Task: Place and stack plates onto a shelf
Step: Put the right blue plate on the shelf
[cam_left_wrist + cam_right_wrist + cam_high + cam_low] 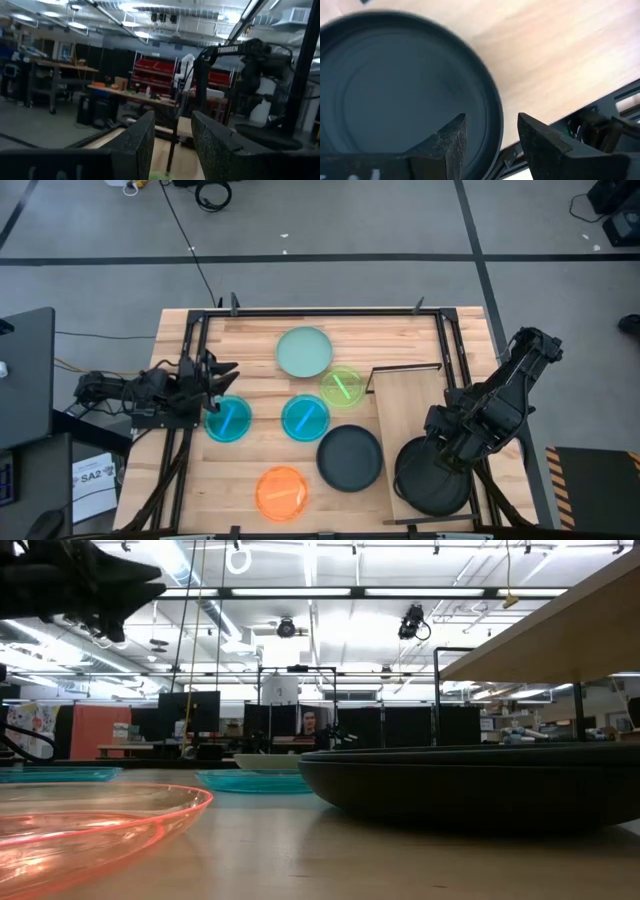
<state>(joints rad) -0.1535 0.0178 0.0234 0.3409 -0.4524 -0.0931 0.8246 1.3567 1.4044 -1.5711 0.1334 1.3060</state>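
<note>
My right gripper (491,117) is open over the near right of the shelf (405,405), a light-wood board. Its fingers stand on either side of the rim (496,112) of a black plate (432,480) that lies flat on the shelf; I see no touch. My left gripper (228,375) is open and empty, raised at the table's left just beyond a cyan plate (228,420). On the tabletop lie a mint plate (304,351), a lime green plate (343,387), a second cyan plate (305,417), a second black plate (350,458) and an orange plate (282,492).
A black metal frame (320,312) runs round the tabletop, and its right rail passes close to the shelf and my right arm. The far half of the shelf is bare. In the low view the shelf (570,630) stands raised above the tabletop.
</note>
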